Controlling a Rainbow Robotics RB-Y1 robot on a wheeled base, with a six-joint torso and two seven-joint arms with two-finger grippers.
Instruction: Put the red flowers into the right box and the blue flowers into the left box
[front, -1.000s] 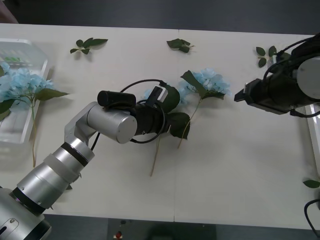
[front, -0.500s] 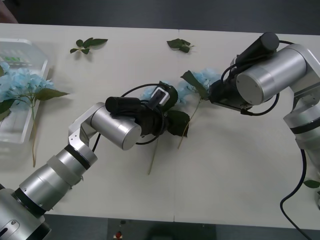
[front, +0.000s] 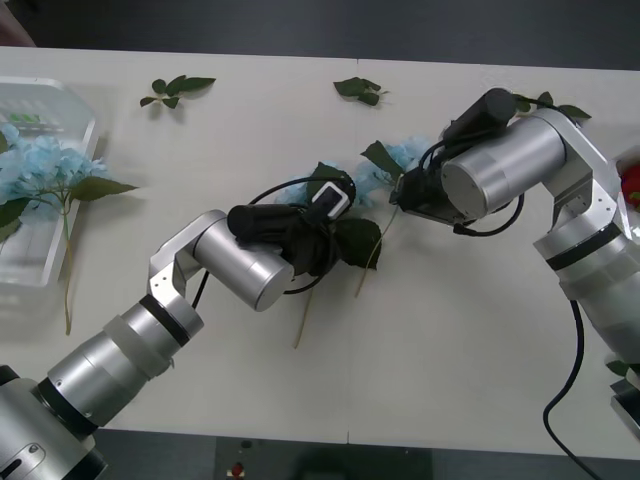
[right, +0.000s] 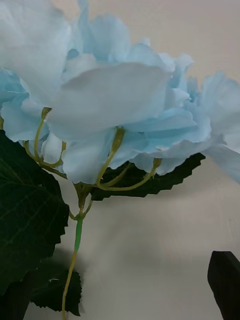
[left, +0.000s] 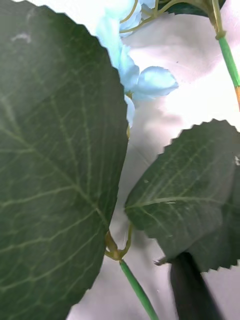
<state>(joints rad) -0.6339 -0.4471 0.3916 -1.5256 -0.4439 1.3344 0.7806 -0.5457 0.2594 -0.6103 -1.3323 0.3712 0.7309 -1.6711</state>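
Observation:
Two blue flowers lie mid-table. My left gripper (front: 338, 240) sits down among the dark leaves of one blue flower (front: 298, 186), whose stem (front: 305, 312) trails toward me. In the left wrist view one black finger (left: 192, 287) stands apart from the green stem (left: 136, 286), so this gripper is open; a big leaf hides the other finger. My right gripper (front: 396, 193) hovers at the second blue flower (front: 383, 176), open, with one finger (right: 226, 282) in the corner and the pale head (right: 110, 100) close ahead. More blue flowers (front: 40, 165) lie in the left box (front: 60, 95). A red patch (front: 631, 187) shows at the right edge.
Loose green leaf sprigs lie along the far side of the table (front: 175, 88), (front: 360, 90), (front: 545, 100), and one leaf (front: 622, 368) at the near right. A black cable (front: 575, 400) hangs by the right arm. The near table surface (front: 450, 350) is bare.
The right arm has swung in from the right edge to the second blue flower. The left arm has pushed a little further right into the first flower's leaves.

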